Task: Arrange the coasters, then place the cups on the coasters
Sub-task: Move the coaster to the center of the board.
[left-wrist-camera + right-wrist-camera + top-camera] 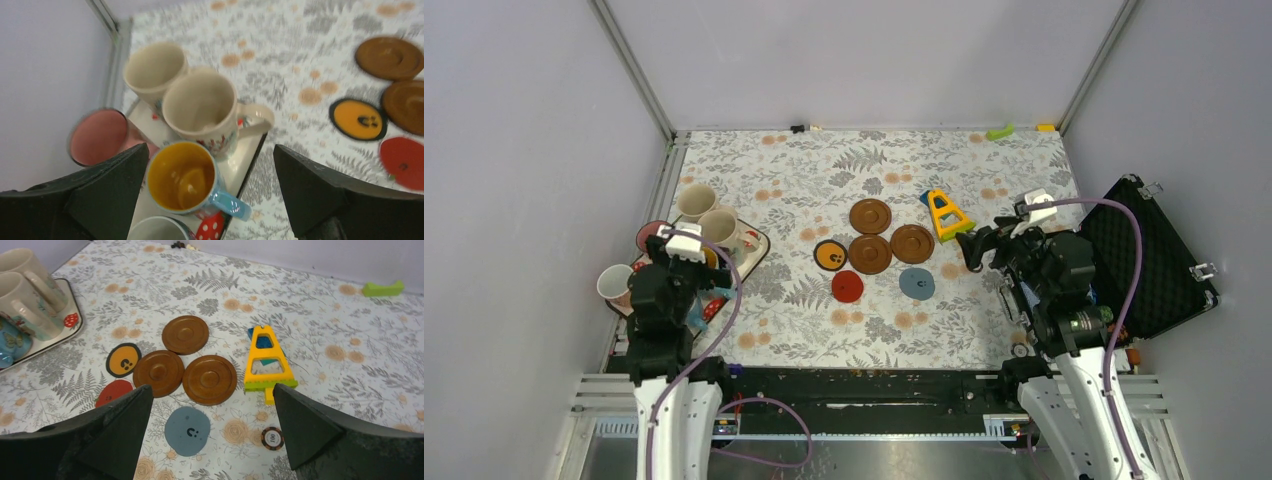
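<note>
Six coasters lie grouped mid-table: three dark brown coasters, an orange black-rimmed coaster, a red coaster and a grey-blue coaster. The cups stand on and beside a cream tray at the left: two cream cups, a pink cup, a white cup and a blue cup with yellow inside. My left gripper hangs open above the blue cup, holding nothing. My right gripper is open just right of the yellow triangular toy, empty.
A yellow triangular toy lies over a blue piece just right of the coasters. A striped poker chip sits near the grey-blue coaster. An open black foam-lined case fills the right edge. A green piece lies at the back wall.
</note>
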`<act>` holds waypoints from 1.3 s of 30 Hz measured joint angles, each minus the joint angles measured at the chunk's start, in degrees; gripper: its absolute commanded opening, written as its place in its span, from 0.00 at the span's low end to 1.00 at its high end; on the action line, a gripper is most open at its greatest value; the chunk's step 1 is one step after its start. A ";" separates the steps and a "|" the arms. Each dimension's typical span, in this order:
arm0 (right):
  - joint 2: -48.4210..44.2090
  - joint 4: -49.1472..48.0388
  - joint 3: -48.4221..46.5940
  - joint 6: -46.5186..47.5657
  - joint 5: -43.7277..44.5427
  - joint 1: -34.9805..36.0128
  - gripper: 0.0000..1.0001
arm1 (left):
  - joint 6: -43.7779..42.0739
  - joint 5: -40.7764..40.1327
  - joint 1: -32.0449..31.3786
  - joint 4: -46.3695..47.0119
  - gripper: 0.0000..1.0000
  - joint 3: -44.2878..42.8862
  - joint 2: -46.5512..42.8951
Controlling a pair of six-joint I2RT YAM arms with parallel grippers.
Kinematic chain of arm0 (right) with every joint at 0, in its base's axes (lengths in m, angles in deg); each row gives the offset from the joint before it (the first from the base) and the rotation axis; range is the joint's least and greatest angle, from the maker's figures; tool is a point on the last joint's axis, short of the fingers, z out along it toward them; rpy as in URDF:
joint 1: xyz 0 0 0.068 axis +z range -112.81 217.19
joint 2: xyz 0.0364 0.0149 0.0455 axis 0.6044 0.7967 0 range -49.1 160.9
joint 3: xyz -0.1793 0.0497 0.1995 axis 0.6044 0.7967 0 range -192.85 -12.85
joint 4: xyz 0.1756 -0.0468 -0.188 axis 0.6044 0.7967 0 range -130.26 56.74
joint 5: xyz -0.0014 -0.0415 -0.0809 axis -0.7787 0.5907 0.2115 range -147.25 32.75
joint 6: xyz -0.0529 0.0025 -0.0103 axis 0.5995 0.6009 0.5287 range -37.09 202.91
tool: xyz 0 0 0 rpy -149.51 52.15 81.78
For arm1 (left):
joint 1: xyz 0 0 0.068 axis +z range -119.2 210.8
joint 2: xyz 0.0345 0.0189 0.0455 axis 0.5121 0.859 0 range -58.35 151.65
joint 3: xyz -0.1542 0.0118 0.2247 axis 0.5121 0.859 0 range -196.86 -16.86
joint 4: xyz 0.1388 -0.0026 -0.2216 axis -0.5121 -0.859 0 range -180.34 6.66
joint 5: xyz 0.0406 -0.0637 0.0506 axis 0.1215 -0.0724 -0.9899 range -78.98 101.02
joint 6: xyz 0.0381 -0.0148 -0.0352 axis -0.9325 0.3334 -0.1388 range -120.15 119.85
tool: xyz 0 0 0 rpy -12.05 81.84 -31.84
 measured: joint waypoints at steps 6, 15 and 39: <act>0.02 -3.65 1.03 -0.07 -4.96 -0.52 0.98 | -1.25 -0.04 0.02 0.68 0.99 5.40 8.94; 3.93 -3.45 0.42 -1.97 -7.61 -0.90 0.98 | -2.25 -0.31 0.02 3.80 0.99 7.54 10.43; 48.50 13.90 -26.95 -5.73 -4.24 -0.96 0.93 | -2.29 -2.01 0.02 7.06 0.99 8.48 13.07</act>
